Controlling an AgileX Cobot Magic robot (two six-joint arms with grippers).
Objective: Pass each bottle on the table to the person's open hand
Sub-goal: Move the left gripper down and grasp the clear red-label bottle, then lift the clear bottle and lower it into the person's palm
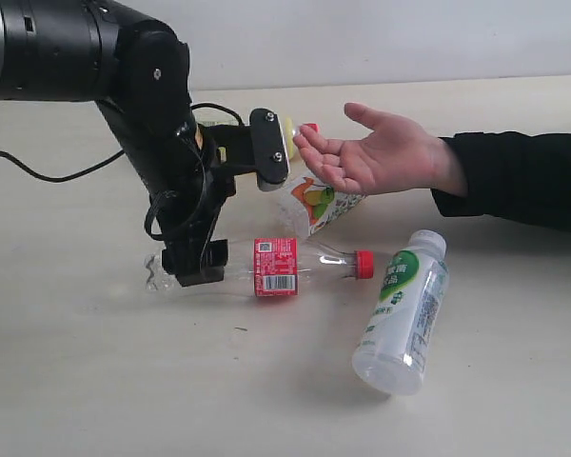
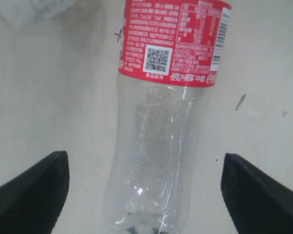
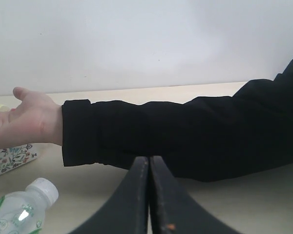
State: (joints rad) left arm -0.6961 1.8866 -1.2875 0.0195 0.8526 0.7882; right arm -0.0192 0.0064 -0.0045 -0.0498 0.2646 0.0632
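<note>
A clear bottle with a red label and cap [image 1: 278, 266] lies on its side on the table [image 1: 95, 381]. My left gripper [image 1: 192, 265] is lowered over its clear bottom end. In the left wrist view this gripper [image 2: 144, 157] is open, one finger on each side of the red-label bottle [image 2: 158, 146] with gaps between. The person's open hand [image 1: 376, 152] hovers palm up over the fruit-print bottle [image 1: 316, 206]. A yellow bottle [image 1: 289, 127] peeks out behind my arm. The white-green bottle [image 1: 404, 309] lies at the right. My right gripper [image 3: 149, 159] is shut and empty, raised by the sleeve.
The person's black sleeve [image 1: 523, 176] reaches in from the right edge over the table. The right wrist view shows the hand [image 3: 24, 119], the sleeve [image 3: 185, 136], the white-green bottle's cap [image 3: 41, 189] and the fruit-print label [image 3: 10, 158]. A black cable [image 1: 38, 171] trails at the left.
</note>
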